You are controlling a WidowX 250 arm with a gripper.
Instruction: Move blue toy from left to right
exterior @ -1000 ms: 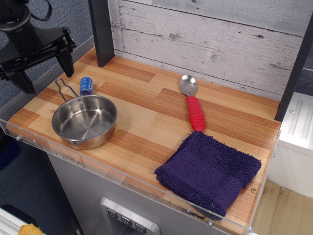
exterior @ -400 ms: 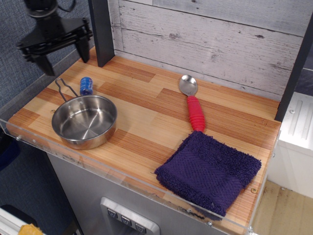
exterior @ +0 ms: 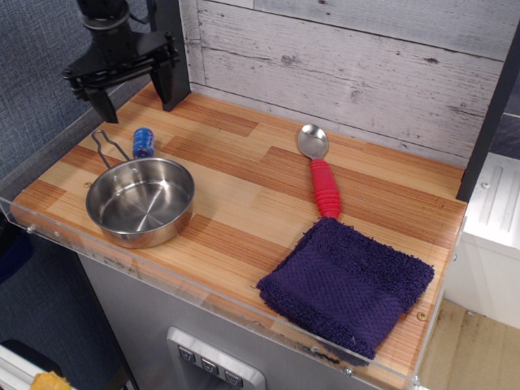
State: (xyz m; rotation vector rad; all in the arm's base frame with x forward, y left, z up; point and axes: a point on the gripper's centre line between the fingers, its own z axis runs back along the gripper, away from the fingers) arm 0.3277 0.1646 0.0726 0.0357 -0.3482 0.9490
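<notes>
Approach step, by the look of things: black two-fingered gripper (exterior: 134, 96) up at the far left corner of the light wooden slatted table (exterior: 244, 187), above and a little behind the small blue can-shaped toy with a pale label and silvery ends (exterior: 144, 142), fingers spread wide and pointing down, nothing held between them. Toy lying on the wood at the left end, just behind the rim of the round stainless-steel pan (exterior: 140, 201) and just beside its wire handle, apart from the gripper, not yet touched. Elsewhere on the table: metal spoon with a ribbed red handle (exterior: 319, 173) near the middle, and a dark purple terry towel (exterior: 348, 285) at the front right corner, the spoon's handle end meeting the towel's back edge. No part of the carry begun, judging from how things lie; reach and grasp both to come. Next move, as a judgement: shift forward over the toy, descend with one finger on either side of the little cylinder, close on it. Needs care on the pan side, since handle and rim leave little room for a finger there and a nudge could roll the can away. After that, lift and carry rightward across the table, with bare wood behind the towel and right of the spoon looking like the open landing area.
</notes>
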